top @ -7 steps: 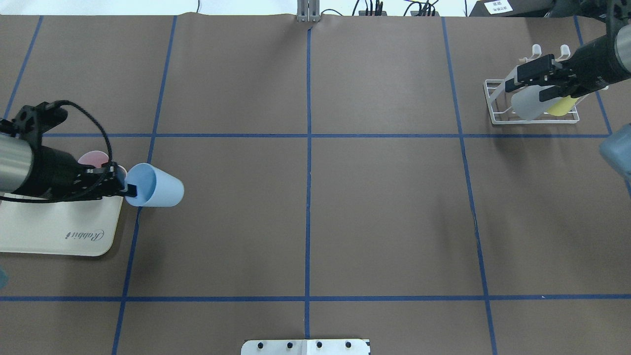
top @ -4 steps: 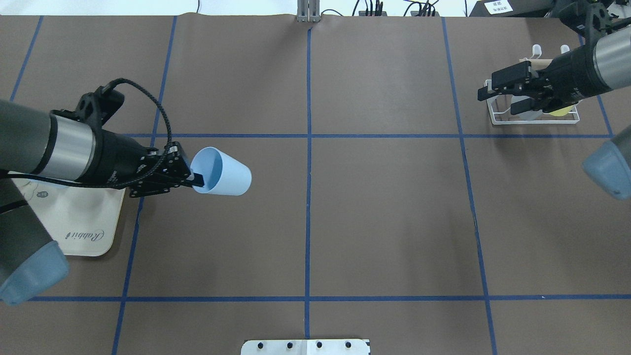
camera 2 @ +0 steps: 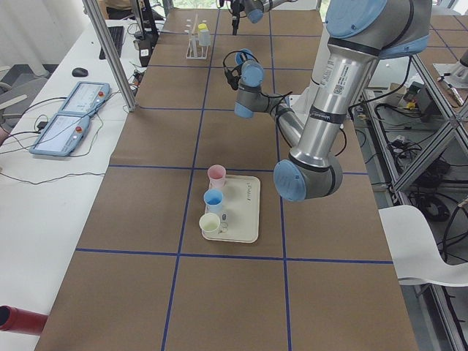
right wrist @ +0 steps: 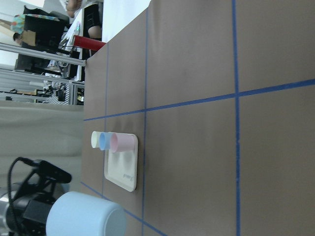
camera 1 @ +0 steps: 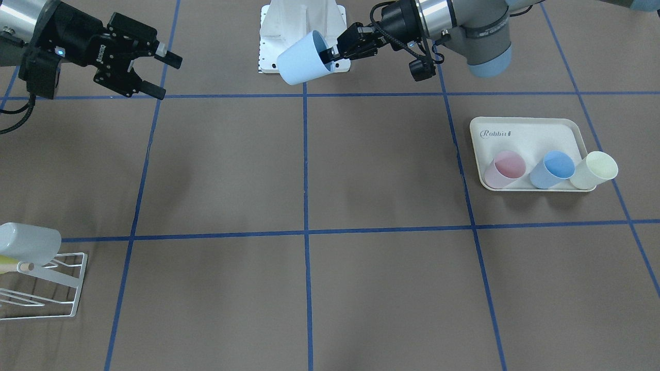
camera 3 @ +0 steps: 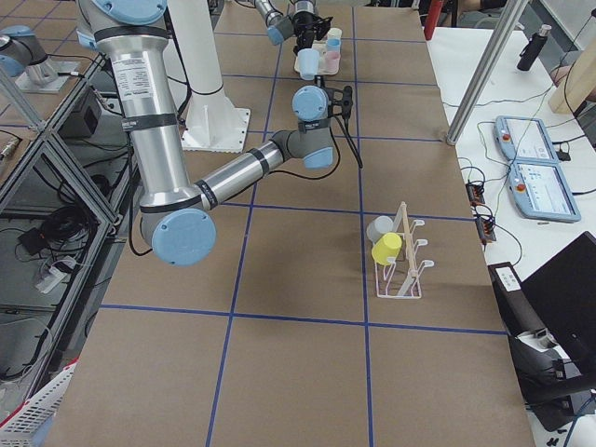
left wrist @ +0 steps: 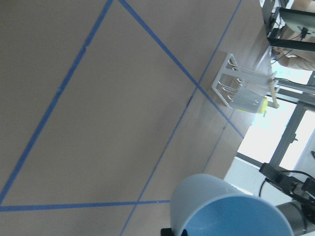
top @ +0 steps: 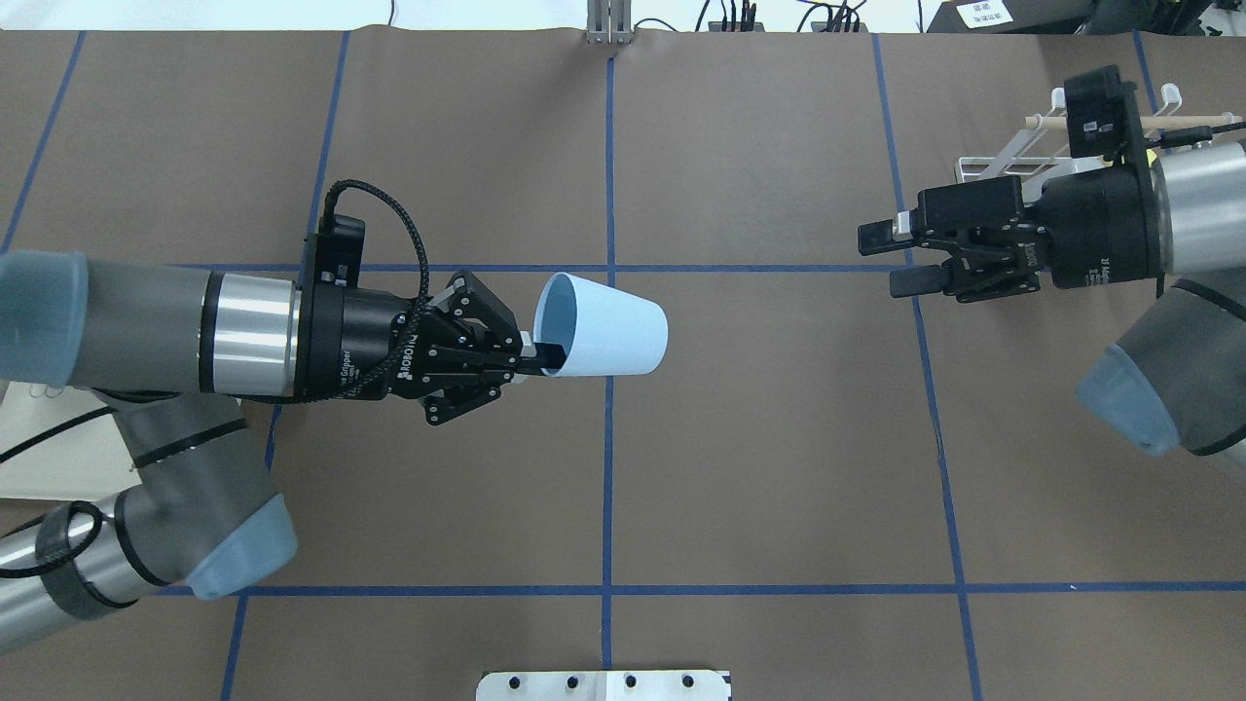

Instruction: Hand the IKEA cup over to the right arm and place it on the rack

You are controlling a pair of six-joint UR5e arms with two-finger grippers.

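The IKEA cup (top: 611, 326) is light blue and lies on its side in the air over the table's middle line, its mouth toward my left arm. My left gripper (top: 538, 361) is shut on its rim, one finger inside; it is also seen in the front view, gripper (camera 1: 330, 53) and cup (camera 1: 300, 65). The right arm's gripper (top: 883, 261) hangs open and empty, well right of the cup and facing it. In the front view the right gripper (camera 1: 166, 77) shows both fingers spread. Behind it stands the white wire rack (top: 985, 166) with a wooden rod.
The rack (camera 1: 61, 288) holds a whitish cup (camera 1: 28, 242) and a yellow cup (camera 3: 386, 247). A cream tray (camera 1: 526, 136) on my left side carries pink (camera 1: 504, 169), blue (camera 1: 551, 170) and cream (camera 1: 594, 170) cups. The robot base (camera 1: 304, 23) stands at the near table edge.
My left arm has carried the blue cup rightward from beside the tray to the centre line. The right gripper has drawn away from the rack toward the middle, open, with the whitish cup left on the rack.
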